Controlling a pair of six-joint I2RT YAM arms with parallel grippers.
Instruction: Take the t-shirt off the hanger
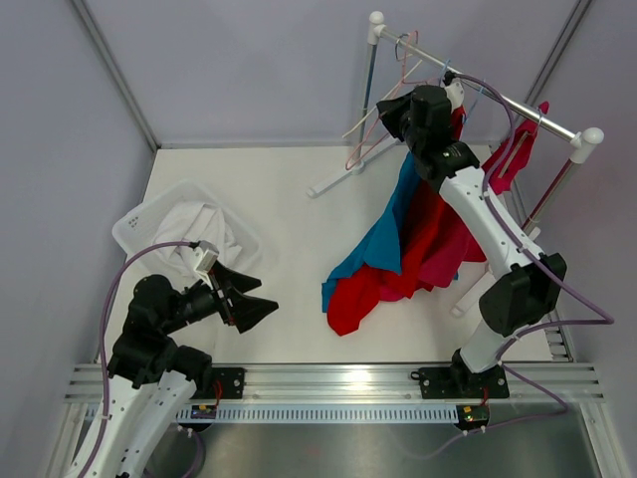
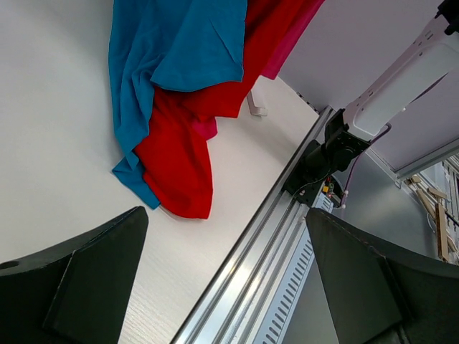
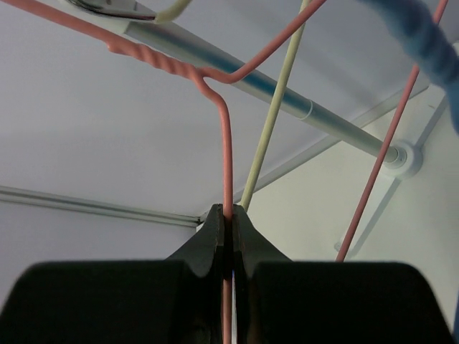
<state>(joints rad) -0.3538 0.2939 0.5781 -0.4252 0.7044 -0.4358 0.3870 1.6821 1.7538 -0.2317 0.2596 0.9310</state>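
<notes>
The right gripper (image 1: 390, 118) is up at the rail (image 1: 478, 85) among wire hangers, near a pink hanger (image 1: 360, 151). A blue t-shirt (image 1: 383, 244) and a red t-shirt (image 1: 398, 274) drape down onto the desk (image 1: 289, 199). The left gripper (image 1: 261, 297) hovers, jaws wide apart, beside a basket (image 1: 134, 224) holding white cloth (image 1: 199, 224).

The left arm (image 1: 149, 334), white links with black joints, is folded low at the near left side with its wrist pointing rightward. Its black two-finger left end effector (image 1: 261, 298) is spread wide with nothing between its fingers. The right arm (image 1: 488, 214) reaches up and away from its base, elbow bent out to the right and forearm rising leftward to a raised wrist, where the black right end effector (image 3: 228, 218) is pinched tight on the thin stem of a pink wire hanger (image 3: 226, 143).
</notes>
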